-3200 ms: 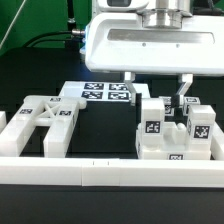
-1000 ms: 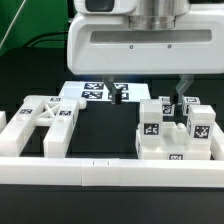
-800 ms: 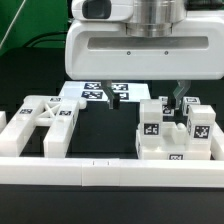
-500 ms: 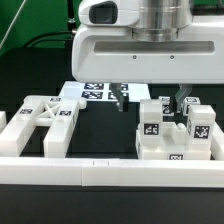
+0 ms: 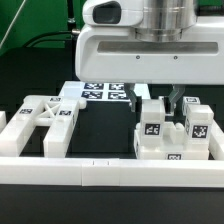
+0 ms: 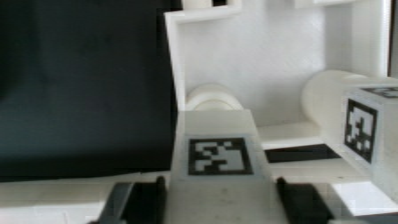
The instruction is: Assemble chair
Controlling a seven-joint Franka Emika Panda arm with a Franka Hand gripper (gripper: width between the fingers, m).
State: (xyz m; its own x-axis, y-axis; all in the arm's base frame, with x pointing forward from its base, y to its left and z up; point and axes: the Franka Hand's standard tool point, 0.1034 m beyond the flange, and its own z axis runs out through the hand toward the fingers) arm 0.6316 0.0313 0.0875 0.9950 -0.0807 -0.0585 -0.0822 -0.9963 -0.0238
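Exterior view: black table top (image 5: pixel 100 135), green backdrop with cables (image 5: pixel 30 42). A white border rail (image 5: pixel 60 172) runs along the front, and the marker board (image 5: pixel 105 93) lies flat at the back. The X-braced frame (image 5: pixel 45 120) sits on the exterior view's left, well apart from the arm (image 5: pixel 150 50). The tagged leg blocks (image 5: pixel 198 128) cluster on the exterior view's right. The arm hangs straight down, and its bulky white housing hides part of the back. The gripper (image 5: pixel 158 98) is over the cluster, fingers (image 5: pixel 139 93) pointing down either side of one leg block (image 5: pixel 153 105).

Wrist view: I see that leg block (image 6: pixel 217 150), tag facing the camera, between both fingers (image 6: pixel 139 198), which are against its sides. It's clamped. A second tagged block (image 6: pixel 370 115) is just beside it.
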